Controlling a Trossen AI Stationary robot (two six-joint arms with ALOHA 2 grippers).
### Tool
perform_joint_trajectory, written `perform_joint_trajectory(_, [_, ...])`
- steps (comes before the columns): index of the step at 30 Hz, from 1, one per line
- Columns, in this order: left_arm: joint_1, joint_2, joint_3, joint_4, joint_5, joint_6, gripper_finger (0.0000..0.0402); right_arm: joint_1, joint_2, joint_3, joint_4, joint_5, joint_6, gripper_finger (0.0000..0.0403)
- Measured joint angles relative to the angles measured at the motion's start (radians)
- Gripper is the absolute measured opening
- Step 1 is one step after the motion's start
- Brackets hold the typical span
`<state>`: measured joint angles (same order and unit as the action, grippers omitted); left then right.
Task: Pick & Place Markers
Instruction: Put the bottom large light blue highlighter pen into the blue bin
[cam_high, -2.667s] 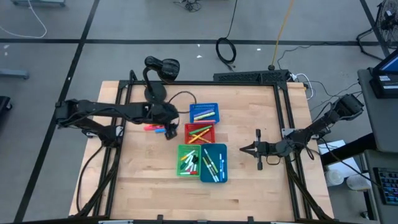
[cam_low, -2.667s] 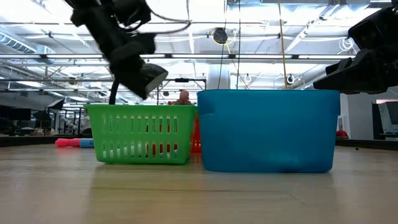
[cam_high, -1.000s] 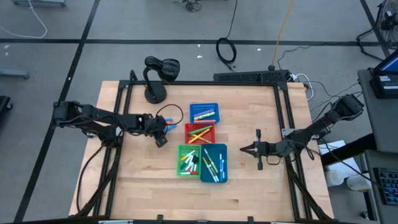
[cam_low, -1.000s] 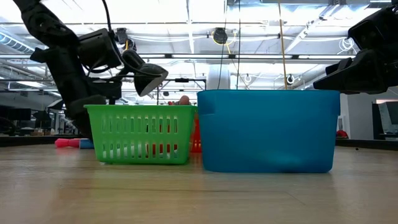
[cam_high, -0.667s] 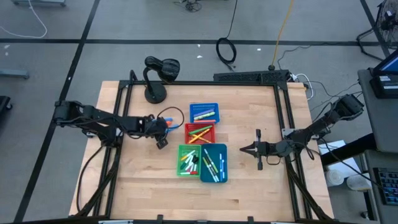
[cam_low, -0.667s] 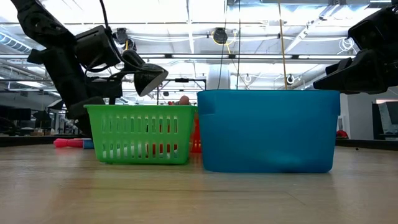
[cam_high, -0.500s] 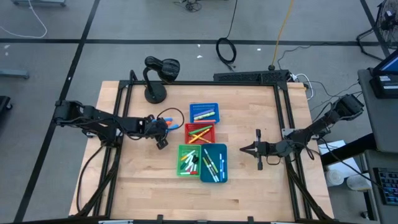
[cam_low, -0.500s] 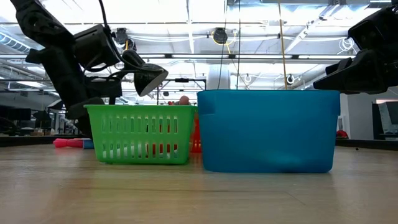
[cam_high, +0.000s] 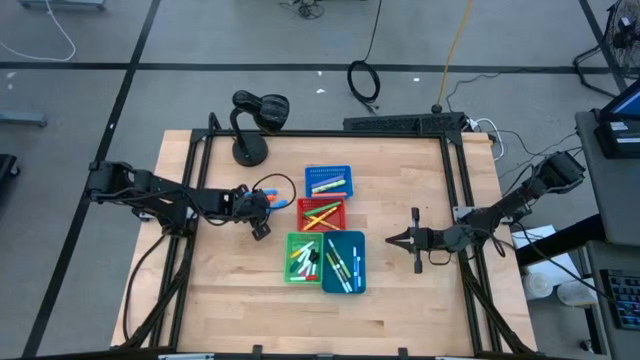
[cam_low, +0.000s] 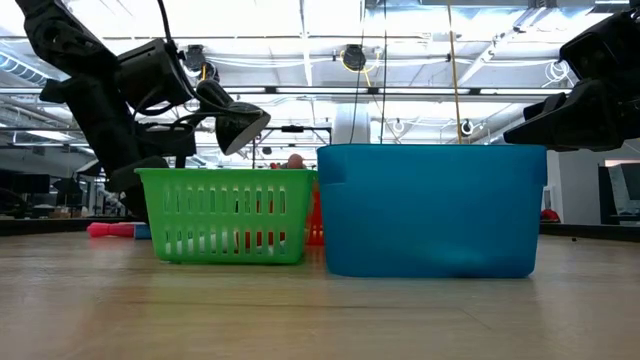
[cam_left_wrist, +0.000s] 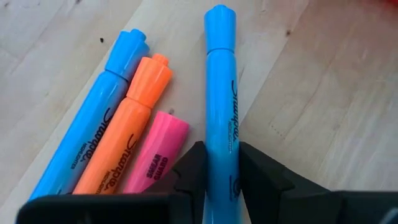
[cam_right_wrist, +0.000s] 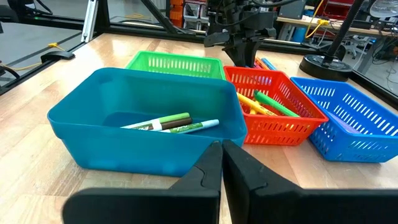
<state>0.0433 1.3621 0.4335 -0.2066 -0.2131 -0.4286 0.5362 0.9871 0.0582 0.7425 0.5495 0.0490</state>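
My left gripper is at the table's left, just left of the red bin, shut on a blue marker. Beside it three loose markers lie flat on the wood: blue, orange and pink. More markers lie in the bins, among them green ones in the teal bin. My right gripper waits shut above the table's right side, pointing at the bins, holding nothing. My left gripper pinches the blue marker's body between its two fingers, one on each long side, toward the end away from the cap. The fingers come slanting down from the table's left. Whether the marker is clear of the wood, I cannot tell.
Four bins stand together mid-table: latticed blue, red, green and teal. A black stand with a cable is at the far left. Bare wood lies along the near edge and right of the bins.
My left gripper has moved across and down to the loose markers, then kept still, with a narrower gap between its fingers. The markers on the wood have stayed where they were.
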Motion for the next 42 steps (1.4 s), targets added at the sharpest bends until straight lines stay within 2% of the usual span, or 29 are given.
perform_joint_trajectory(8, [0.0,0.0,0.001,0.004,0.002,0.0,0.0069,0.0,0.0,0.0,0.0,0.0,0.0,0.0])
perform_joint_trajectory(16, [0.0,0.0,0.001,0.005,0.003,-0.003,0.0083,0.0,0.0,0.0,0.0,0.0,0.0,0.0])
perform_joint_trajectory(22, [0.0,0.0,0.001,0.005,0.003,-0.003,0.007,0.0,0.0,0.0,0.0,0.0,0.0,0.0])
perform_joint_trajectory(42, [-0.001,-0.001,0.002,0.034,0.003,-0.003,0.0078,0.0,0.0,0.0,0.0,0.0,0.0,0.0])
